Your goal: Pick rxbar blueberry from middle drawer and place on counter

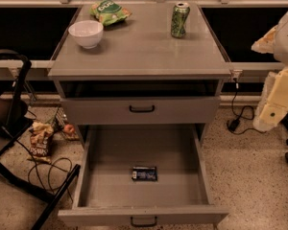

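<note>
Camera view shows the middle drawer (101,215) standing open, exposing the rxbar blueberry (144,173) for pickup, while the gripper (272,104) waits right of the cabinet, fully open.

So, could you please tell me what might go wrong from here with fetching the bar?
The rxbar blueberry lies flat on the floor of the deep middle drawer, so the hand, off to the drawer's right, may clip a wall or push the bar rather than grip it. On the counter, the can, bowl and green bag sit toward the back; a careless placement might topple the can.
</note>
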Controlling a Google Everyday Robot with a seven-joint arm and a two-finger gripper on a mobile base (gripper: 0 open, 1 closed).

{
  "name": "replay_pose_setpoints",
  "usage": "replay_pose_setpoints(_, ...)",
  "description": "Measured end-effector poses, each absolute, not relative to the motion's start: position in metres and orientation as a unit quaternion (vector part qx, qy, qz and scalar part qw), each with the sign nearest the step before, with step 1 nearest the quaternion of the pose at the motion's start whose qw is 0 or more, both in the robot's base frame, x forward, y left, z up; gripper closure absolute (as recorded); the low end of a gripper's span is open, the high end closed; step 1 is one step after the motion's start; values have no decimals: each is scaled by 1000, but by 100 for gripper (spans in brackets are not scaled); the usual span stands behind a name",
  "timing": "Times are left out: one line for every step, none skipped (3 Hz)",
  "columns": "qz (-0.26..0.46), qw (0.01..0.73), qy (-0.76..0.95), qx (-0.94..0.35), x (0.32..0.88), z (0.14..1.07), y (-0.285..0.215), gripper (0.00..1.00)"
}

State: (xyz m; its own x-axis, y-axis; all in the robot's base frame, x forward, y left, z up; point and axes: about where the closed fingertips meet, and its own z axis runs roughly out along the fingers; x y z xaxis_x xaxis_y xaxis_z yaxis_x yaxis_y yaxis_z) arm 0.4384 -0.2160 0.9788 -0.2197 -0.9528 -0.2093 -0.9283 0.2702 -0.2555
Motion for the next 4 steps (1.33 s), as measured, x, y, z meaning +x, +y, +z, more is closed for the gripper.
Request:
replay_pose_setpoints(-34, 164, 780, -602, 439, 974, -215, 0)
replay_pose_setpoints(1, 167, 784, -597, 442, 929, -211, 0)
replay_pose_setpoints(15, 172, 793, -584, 437, 873, -200, 0)
replay_pose_setpoints(48, 163, 799, -578, 432, 787, -182, 0)
